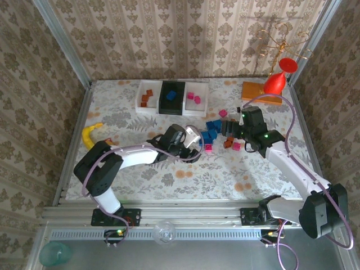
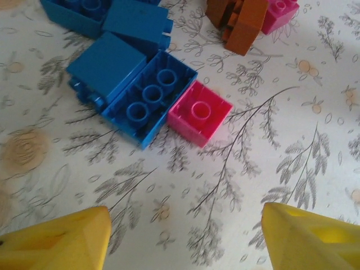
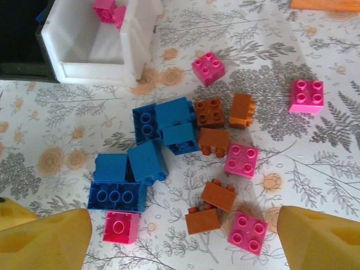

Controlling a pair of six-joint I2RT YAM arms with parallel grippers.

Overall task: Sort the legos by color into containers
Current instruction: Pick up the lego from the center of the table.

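Note:
Three joined containers stand at the back: a white one [image 1: 147,97] with brown legos, a black one [image 1: 171,97] with a blue lego, and a white one [image 1: 195,101] with pink legos. Loose legos [image 1: 216,134] lie mid-table. My left gripper [image 2: 185,242] is open just short of an upturned pink brick [image 2: 199,112] that lies beside a long blue brick [image 2: 149,101]. My right gripper [image 3: 183,242] hovers open over the pile, above a brown brick [image 3: 203,220] and a pink brick [image 3: 247,232]. The pink-filled white container [image 3: 95,45] is ahead to its left.
A yellow banana toy [image 1: 90,135] lies at the left. An orange base with a red bulb [image 1: 265,90] and a gold wire stand [image 1: 278,42] sit at the back right. The two grippers [image 1: 197,146] [image 1: 229,132] face each other closely across the pile.

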